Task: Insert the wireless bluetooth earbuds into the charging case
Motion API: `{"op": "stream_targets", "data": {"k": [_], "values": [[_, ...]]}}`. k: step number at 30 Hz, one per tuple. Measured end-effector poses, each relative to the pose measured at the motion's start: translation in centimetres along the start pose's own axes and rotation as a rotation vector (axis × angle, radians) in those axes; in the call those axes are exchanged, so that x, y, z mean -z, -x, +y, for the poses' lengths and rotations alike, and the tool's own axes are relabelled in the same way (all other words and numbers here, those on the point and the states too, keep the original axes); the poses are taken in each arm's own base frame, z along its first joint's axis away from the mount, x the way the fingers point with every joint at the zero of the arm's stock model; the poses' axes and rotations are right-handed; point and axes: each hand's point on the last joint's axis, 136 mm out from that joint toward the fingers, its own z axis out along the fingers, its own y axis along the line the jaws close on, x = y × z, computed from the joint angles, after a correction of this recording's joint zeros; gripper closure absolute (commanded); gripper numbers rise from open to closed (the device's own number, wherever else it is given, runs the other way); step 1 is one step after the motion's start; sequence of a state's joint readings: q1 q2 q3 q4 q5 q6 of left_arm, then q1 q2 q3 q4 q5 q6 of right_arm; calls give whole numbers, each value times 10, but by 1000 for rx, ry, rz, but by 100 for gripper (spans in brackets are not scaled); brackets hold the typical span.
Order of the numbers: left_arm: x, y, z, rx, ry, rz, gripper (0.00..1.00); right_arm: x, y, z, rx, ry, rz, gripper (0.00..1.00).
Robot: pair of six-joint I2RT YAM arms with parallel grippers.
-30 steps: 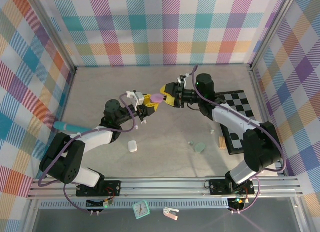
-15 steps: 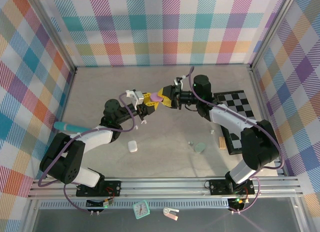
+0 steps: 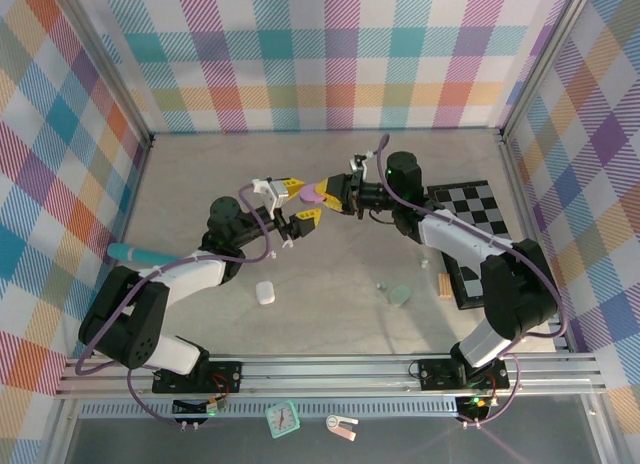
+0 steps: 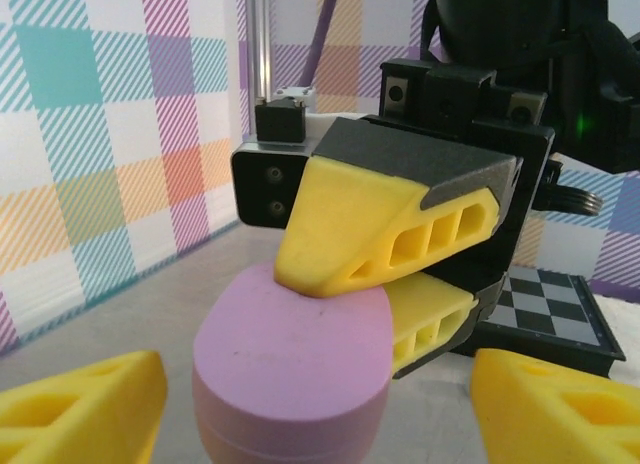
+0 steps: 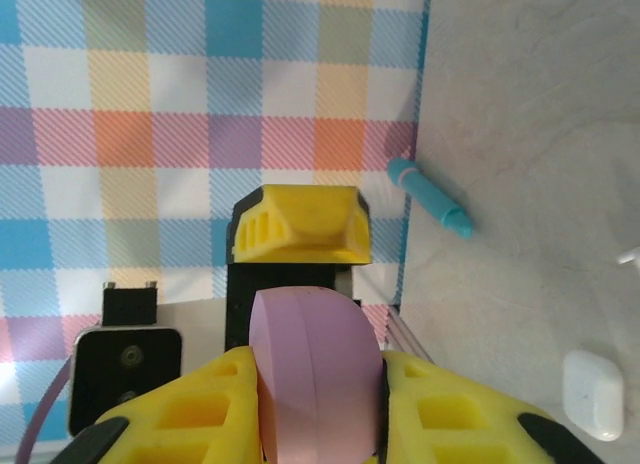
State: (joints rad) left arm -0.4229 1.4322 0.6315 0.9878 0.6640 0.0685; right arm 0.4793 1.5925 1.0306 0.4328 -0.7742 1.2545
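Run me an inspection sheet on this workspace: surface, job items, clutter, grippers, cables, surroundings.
Surface: grey tabletop, no spills seen.
Job's things: pink charging case held in the air between the arms; white case and pale green round piece lying on the table; tiny piece beside the green one, too small to identify.
Clutter: teal pen, checkerboard, wooden block.
Grippers: right gripper shut on the pink charging case; left gripper open, fingers apart from the case.
Cables: purple cables along both arms, no snag seen.
Surroundings: plaid walls, aluminium frame.
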Motion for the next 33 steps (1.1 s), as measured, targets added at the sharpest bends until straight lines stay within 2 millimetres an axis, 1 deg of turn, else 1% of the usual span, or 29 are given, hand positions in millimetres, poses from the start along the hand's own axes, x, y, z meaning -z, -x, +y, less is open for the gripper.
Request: {"op": "stream_targets", "data": {"k": [2,6,9,12,16,19,24,28,30,33], "values": [[2,0,-1,-6,4,12,0,5,7,-11,2,-36,-34,84],[9,-3,-4,-19,15,53,0,18,26,-40,9,-137,-119,84],[14,-11,-5,-17,30,107,0,28,41,-65,24,-228,-184,84],[19,-22,-5,-5,50,168,0,33,56,-99,26,-324,-224,84],[29,-37,-6,15,79,243,0,32,71,-152,-9,-447,-236,83],[35,-44,-5,28,101,285,0,28,81,-179,-20,-509,-229,82],[44,-53,-3,40,146,342,0,22,101,-202,-6,-561,-231,78],[51,-68,3,84,197,437,0,23,106,-220,-9,-596,-227,74],[53,-69,6,111,219,485,0,27,107,-228,-16,-617,-225,66],[51,-61,9,143,240,550,0,36,109,-234,-11,-648,-227,52]]}}
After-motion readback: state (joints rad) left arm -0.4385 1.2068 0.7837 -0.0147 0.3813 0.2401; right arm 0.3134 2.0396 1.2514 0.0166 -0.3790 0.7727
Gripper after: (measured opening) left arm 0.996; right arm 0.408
